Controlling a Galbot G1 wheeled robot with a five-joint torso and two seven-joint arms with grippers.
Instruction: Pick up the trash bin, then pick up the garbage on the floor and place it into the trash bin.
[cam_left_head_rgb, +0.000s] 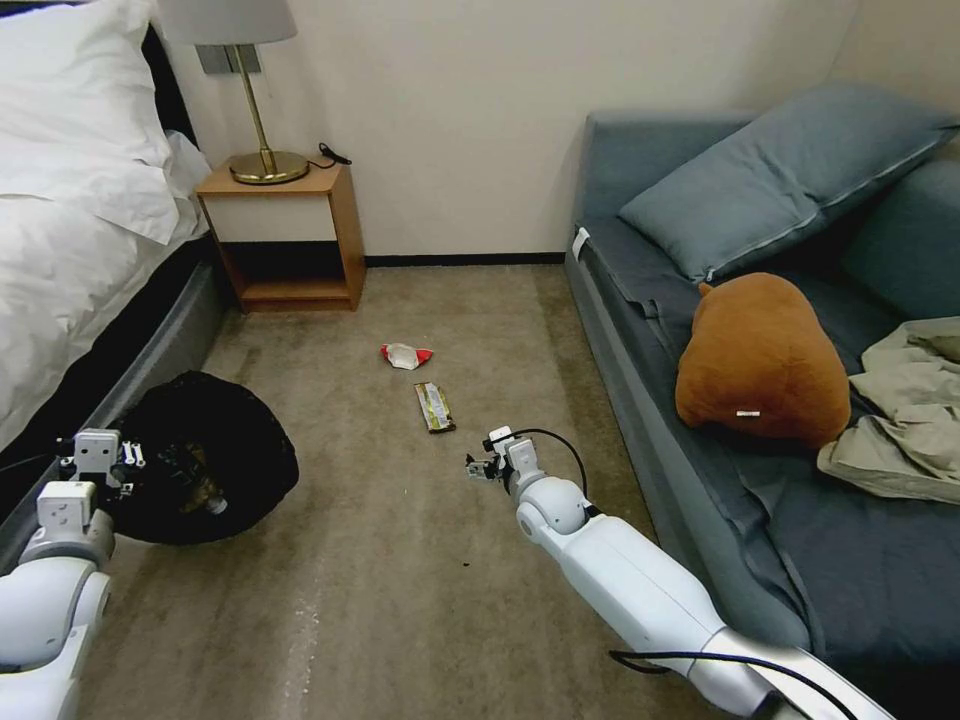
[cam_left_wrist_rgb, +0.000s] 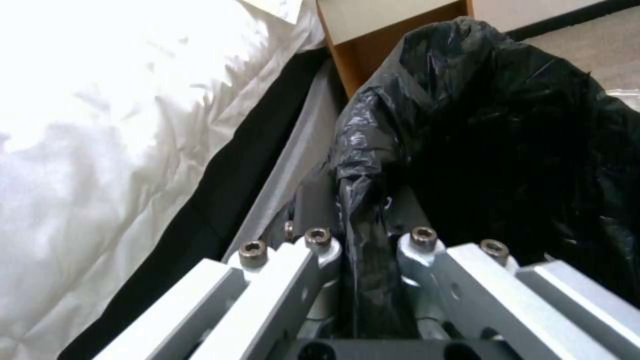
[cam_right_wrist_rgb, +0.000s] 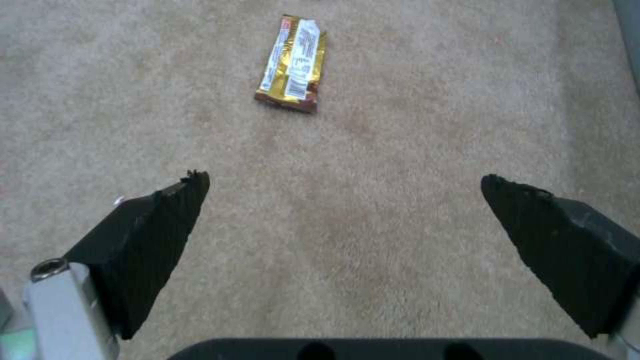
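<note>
While the trash bin (cam_left_head_rgb: 205, 460) was gripped by the left gripper (cam_left_head_rgb: 100, 462), the wide-open right gripper (cam_right_wrist_rgb: 340, 200) was poised near the gold snack wrapper (cam_right_wrist_rgb: 292, 62), which probably needed reaching.

Both arms have smooth white shells with rounded joints, like glossy plastic. On the right arm (cam_left_head_rgb: 640, 590) a thin black cable makes a loop above the ball-shaped wrist joint, and a second black cable lies along the forearm near the elbow. The right gripper (cam_right_wrist_rgb: 340, 185) has two black wedge-shaped fingers (cam_right_wrist_rgb: 143, 245) with a rough, ribbed inner face, each fixed to a silver metal bracket with a socket screw. The left gripper (cam_left_wrist_rgb: 365, 250) is made of flat silver-grey metal links, joined by four dark round socket screws, on a black base. The left arm (cam_left_head_rgb: 50, 590) carries a square white block with small holes above its wrist.
</note>
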